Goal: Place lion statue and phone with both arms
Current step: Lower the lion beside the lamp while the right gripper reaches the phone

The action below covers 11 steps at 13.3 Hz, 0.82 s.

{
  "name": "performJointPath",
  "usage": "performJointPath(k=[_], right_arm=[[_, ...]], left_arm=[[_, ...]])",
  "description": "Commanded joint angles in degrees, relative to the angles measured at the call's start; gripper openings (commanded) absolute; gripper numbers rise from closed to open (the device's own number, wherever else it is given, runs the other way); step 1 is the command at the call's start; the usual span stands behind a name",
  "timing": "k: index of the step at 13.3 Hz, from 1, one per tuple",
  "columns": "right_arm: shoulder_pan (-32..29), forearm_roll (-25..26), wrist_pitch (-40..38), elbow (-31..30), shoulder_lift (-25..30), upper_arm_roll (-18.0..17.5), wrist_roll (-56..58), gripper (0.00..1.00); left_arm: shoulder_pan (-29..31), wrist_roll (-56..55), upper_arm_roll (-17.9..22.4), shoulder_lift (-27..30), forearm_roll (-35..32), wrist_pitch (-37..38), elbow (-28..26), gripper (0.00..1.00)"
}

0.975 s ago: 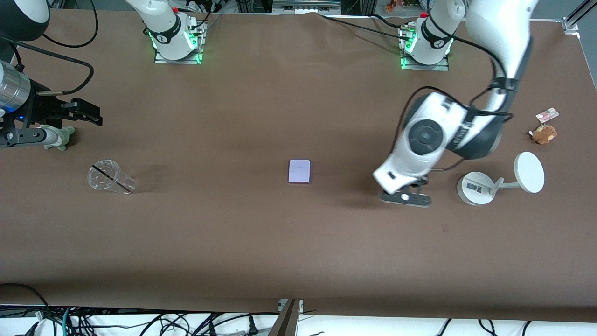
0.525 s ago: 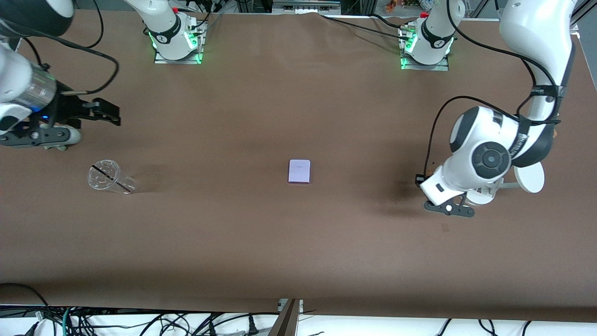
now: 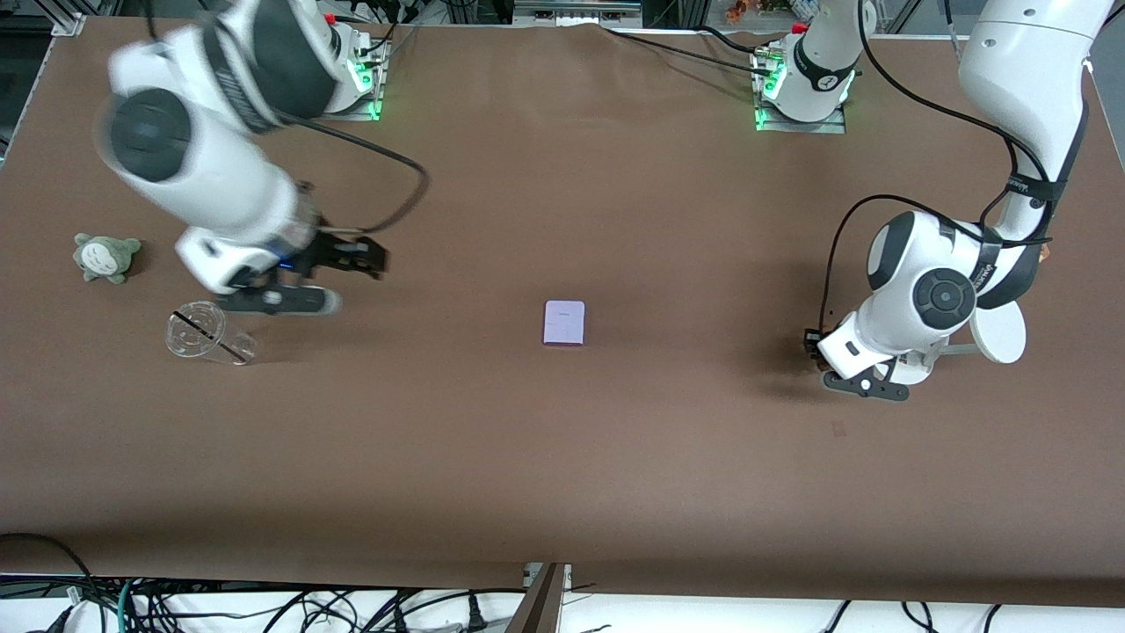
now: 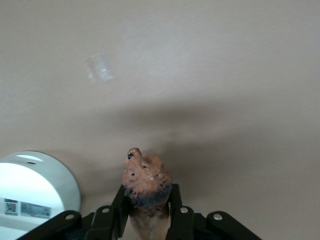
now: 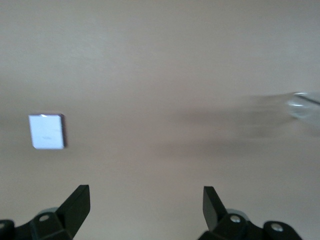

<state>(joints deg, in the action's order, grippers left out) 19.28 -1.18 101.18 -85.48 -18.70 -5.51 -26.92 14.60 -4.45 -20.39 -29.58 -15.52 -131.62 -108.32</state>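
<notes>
Toward the left arm's end of the table, my left hand: I had the left hand (image 4: 146, 220) low over the table (image 3: 562, 457), just beside the white round-based stand (image 3: 997, 332), which stood right by the wrist.
Left hand grip: I saw its fingers (image 4: 121, 207) clamped tight on the lion statue (image 4: 145, 181), one on each flank, with the head poking out past the tips.
Lion statue: it was orange-brown with a darker band, carried in that hand above the cloth; I could only make it out in the left wrist view, since the arm hid it from the front camera.
Right hand: I had the right hand (image 3: 309, 281) in the air over the table beside the clear plastic cup (image 3: 207, 334), which stood upright close under it.
Right hand grip: its fingers (image 5: 75, 204) stood spread wide apart with nothing between them.
Phone: the phone (image 3: 564, 323) lay flat on the table about midway between my two hands, well apart from both; in the right wrist view it showed ahead of the open fingers.
Grey-green plush toy (image 3: 106, 257): it sat near the right hand, toward the right arm's end of the table.
</notes>
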Motion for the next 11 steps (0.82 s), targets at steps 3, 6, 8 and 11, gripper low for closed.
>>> performJointPath(k=[3,6,8,11], right_arm=[[7.87,0.13,12.88,3.64,-10.63,0.50,-12.53,1.00],[10.07,0.22,13.34,10.66,-17.76,0.59,-15.44,1.00],[11.48,0.30,16.13,12.79,-21.10,0.77,-17.55,1.00],[13.15,1.53,21.67,12.88,-24.62,0.94,-19.22,1.00]], left_arm=[[2.02,1.20,-0.79,2.51,-0.74,-4.35,-5.24,0.11],[2.80,1.11,-0.62,1.19,-0.74,-4.70,-5.24,0.13],[3.42,0.85,-0.71,0.57,-0.74,-5.66,-5.24,0.22],[3.16,0.41,-0.79,0.75,-0.74,-5.14,-5.06,1.00]])
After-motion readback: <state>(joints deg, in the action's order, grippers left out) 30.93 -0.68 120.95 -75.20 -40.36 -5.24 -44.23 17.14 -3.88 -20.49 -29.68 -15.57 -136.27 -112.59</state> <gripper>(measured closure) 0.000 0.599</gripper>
